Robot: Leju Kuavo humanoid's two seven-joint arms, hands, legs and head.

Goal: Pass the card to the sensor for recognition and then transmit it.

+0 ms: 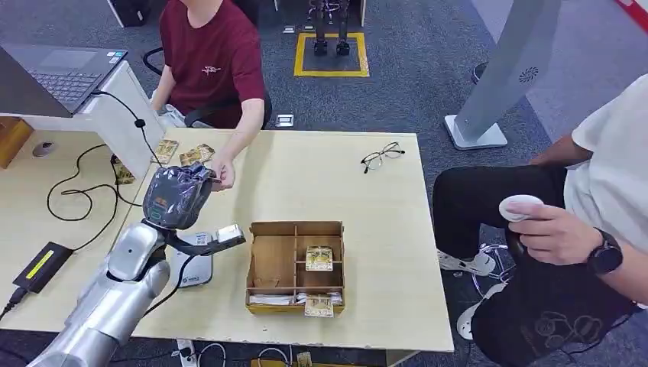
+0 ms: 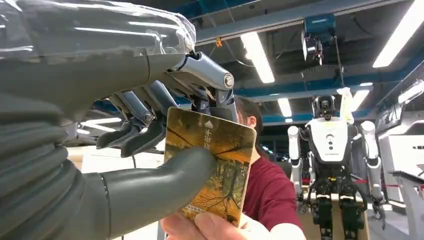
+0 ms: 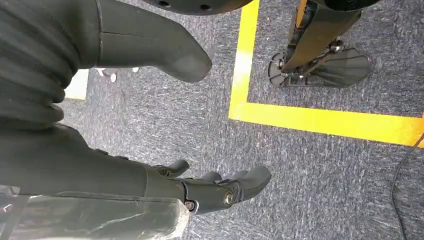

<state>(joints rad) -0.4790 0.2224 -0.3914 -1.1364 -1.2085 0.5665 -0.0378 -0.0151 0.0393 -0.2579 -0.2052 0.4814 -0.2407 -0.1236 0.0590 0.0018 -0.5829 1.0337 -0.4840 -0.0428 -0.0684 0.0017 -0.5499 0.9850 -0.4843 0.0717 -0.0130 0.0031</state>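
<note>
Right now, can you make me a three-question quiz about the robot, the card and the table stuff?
1. Where are the glasses?
A on the table
B in the box
C on the laptop

2. What colour is the shirt of the person across the table?
A white
B dark red
C green

3. What is the left hand doing?
A hanging empty
B pressing the laptop
C holding a card

Answers: 1 A, they lie on bare tabletop. 2 B, it is plainly dark red. 3 C, the thumb presses the card, and a person's fingers touch it too.
</note>
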